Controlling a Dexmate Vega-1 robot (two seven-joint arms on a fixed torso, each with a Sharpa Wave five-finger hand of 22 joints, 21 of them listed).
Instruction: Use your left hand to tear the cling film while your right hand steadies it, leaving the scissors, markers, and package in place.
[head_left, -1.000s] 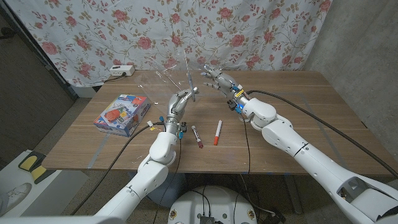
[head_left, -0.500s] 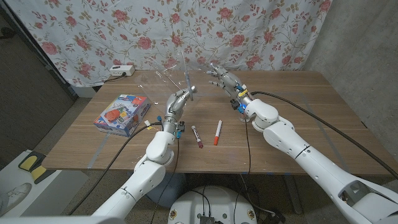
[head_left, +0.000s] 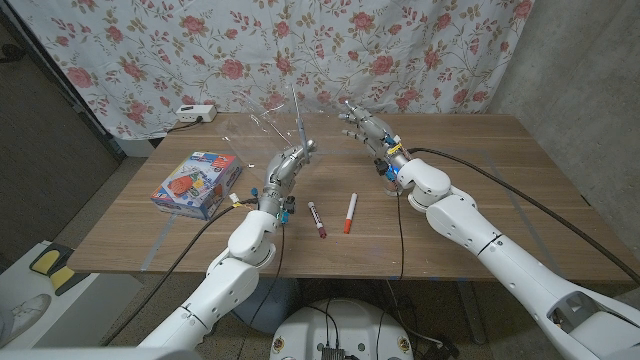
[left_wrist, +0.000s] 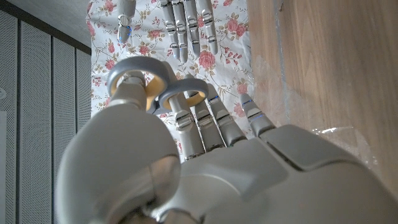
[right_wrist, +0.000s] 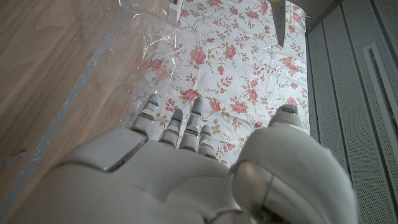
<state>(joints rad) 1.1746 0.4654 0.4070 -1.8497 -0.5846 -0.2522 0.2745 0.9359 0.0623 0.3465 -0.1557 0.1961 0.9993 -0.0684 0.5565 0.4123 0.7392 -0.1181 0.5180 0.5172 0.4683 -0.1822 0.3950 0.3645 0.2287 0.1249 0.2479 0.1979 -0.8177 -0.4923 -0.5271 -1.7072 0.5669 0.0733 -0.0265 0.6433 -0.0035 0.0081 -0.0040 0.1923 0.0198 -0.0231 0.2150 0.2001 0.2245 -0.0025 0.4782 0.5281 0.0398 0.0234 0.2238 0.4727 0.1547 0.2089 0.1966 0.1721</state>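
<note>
My left hand (head_left: 287, 163) is gripping scissors (head_left: 298, 120) at frame centre; my right hand's (head_left: 360, 123) fingers are open in the air beside cling film (head_left: 262, 122). Wooden table (head_left: 480, 190) is spanning mid-frame, floral curtain (head_left: 200, 40) hanging above.

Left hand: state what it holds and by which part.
The left hand holds scissors by the handle loops, with fingers through the rings; the blades point up into the cling film.

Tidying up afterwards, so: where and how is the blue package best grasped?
Probably across its two long edges, coming from above: the blue package lies flat on the table, its sides free. The left hand is nearer, though it holds scissors.
</note>
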